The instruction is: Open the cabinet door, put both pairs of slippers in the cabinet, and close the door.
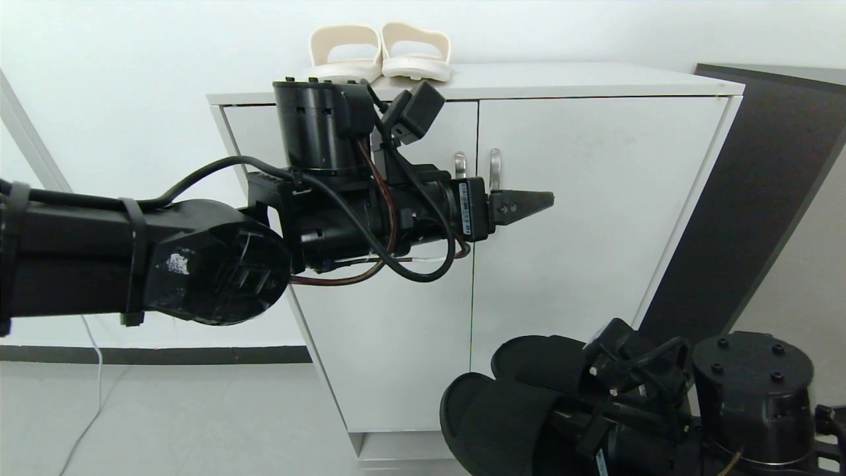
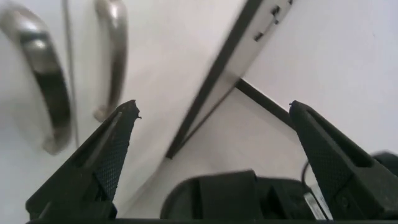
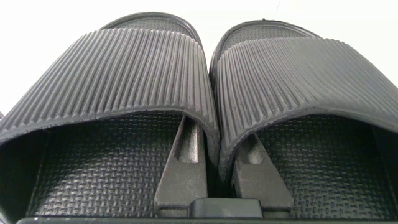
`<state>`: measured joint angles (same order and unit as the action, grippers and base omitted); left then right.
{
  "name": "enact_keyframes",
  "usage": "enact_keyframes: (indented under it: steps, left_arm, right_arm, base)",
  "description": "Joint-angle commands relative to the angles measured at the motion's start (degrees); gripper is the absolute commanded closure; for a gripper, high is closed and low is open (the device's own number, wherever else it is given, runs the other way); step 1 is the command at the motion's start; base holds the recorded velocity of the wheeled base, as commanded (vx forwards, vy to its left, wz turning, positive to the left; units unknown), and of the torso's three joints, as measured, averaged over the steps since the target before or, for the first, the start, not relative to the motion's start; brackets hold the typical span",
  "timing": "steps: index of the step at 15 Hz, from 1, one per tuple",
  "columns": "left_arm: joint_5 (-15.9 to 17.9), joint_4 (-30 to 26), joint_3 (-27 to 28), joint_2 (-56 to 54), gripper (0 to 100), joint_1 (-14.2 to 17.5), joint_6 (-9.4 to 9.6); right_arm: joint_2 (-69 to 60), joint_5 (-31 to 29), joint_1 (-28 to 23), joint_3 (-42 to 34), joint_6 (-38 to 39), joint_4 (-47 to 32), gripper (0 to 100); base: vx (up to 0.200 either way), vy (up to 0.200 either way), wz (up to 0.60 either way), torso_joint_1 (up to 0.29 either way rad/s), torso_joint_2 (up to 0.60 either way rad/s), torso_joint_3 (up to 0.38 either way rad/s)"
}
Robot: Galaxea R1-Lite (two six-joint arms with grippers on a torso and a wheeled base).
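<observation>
- The cabinet [image 1: 595, 264] interior is barred by both doors, which are seen shut.
- The two handles [image 1: 494, 165] at the centre seam are left uncovered. Access from the front is partly blocked by the left gripper [image 1: 538, 200], held with jaws spread just beside them.
- The lower right door is fronted by the black slippers [image 1: 522, 403], clamped in the right gripper [image 3: 217, 134].
- The cabinet top is occupied towards its left by the white slippers [image 1: 380, 53].
- Open floor [image 1: 198, 423] is noted left of the cabinet. The right side is bounded by a dark panel [image 1: 760, 198].
</observation>
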<state>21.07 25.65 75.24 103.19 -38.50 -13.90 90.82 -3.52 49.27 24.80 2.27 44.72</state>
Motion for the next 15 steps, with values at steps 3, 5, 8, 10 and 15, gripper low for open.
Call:
enact_keyframes:
  steps: [3, 5, 8, 10, 15]
  left_arm:
    - [-3.4, 0.02, 3.25, 2.1, 0, 0.18, 0.01]
    - [-4.01, 0.02, 3.95, 2.8, 0, 0.18, 0.01]
    - [-6.56, -0.16, 7.82, 6.49, 0, 0.09, 0.01]
    - [-6.56, -0.34, 9.13, 7.81, 0, 0.0, 0.01]
    - [-6.48, -0.25, 8.52, 7.9, 100, 0.0, -0.08]
  right_arm:
    - [0.15, 0.01, 0.03, -0.01, 0.02, 0.02, 100]
    - [0.15, 0.01, 0.03, -0.01, 0.02, 0.02, 100]
    - [0.23, 0.01, -0.06, 0.17, 0.28, 0.02, 100]
    - [0.32, 0.01, -0.06, 0.17, 0.37, 0.02, 100]
    - [0.76, 0.1, -0.06, -0.01, 0.19, 0.02, 100]
  base:
    - [0.0, 0.0, 0.0, 0.0, 0.0, 0.0]
    - [0.0, 0.0, 0.0, 0.0, 0.0, 0.0]
    - [0.0, 0.0, 0.0, 0.0, 0.0, 0.0]
    - [0.0, 0.0, 0.0, 0.0, 0.0, 0.0]
    - [0.0, 0.0, 0.0, 0.0, 0.0, 0.0]
